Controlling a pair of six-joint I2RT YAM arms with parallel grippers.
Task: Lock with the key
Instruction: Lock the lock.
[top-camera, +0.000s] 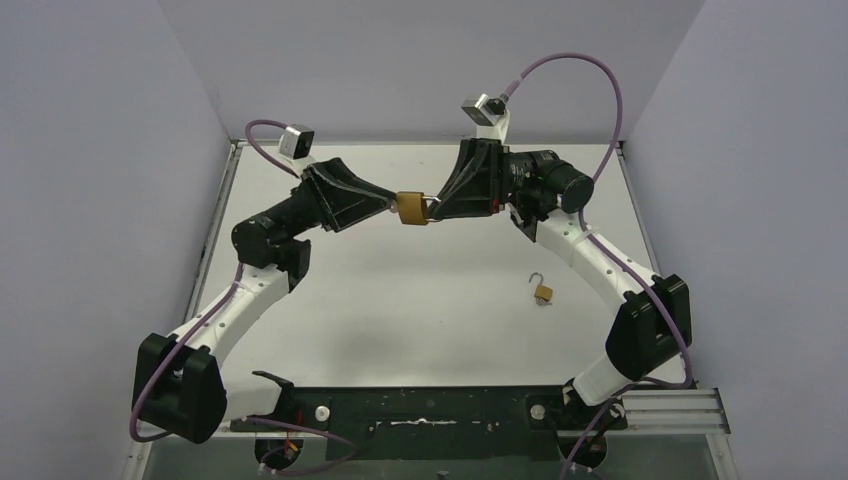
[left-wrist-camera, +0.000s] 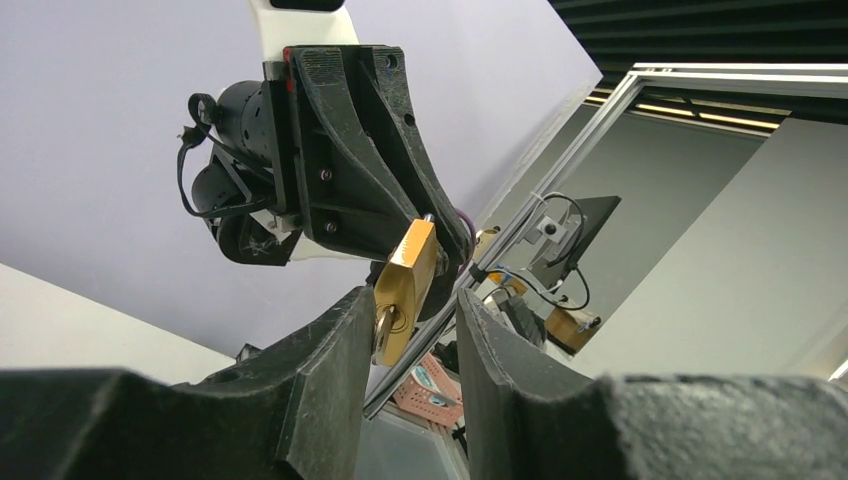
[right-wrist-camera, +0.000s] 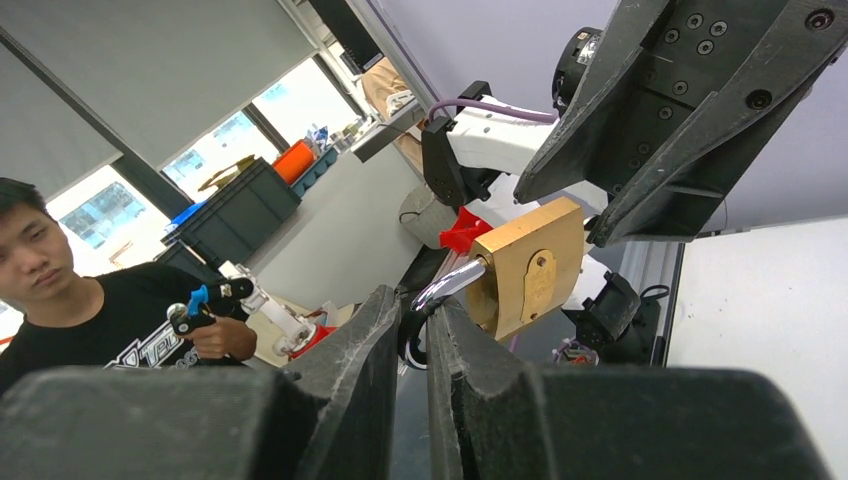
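Observation:
A brass padlock (top-camera: 411, 208) hangs in the air between my two grippers above the far middle of the table. My right gripper (top-camera: 432, 208) is shut on its silver shackle (right-wrist-camera: 452, 282); in the right wrist view the brass body (right-wrist-camera: 525, 265) sits just past the gripper (right-wrist-camera: 415, 298). My left gripper (top-camera: 392, 205) is at the lock's bottom end. In the left wrist view its fingers (left-wrist-camera: 340, 350) stand apart around the lock's lower edge (left-wrist-camera: 408, 275). A key (left-wrist-camera: 385, 325) sits in the keyhole, close against the left finger.
A second, smaller brass padlock (top-camera: 543, 292) with an open shackle lies on the white table, right of centre. Grey walls enclose the table on three sides. The arm bases and a black rail run along the near edge (top-camera: 430, 410).

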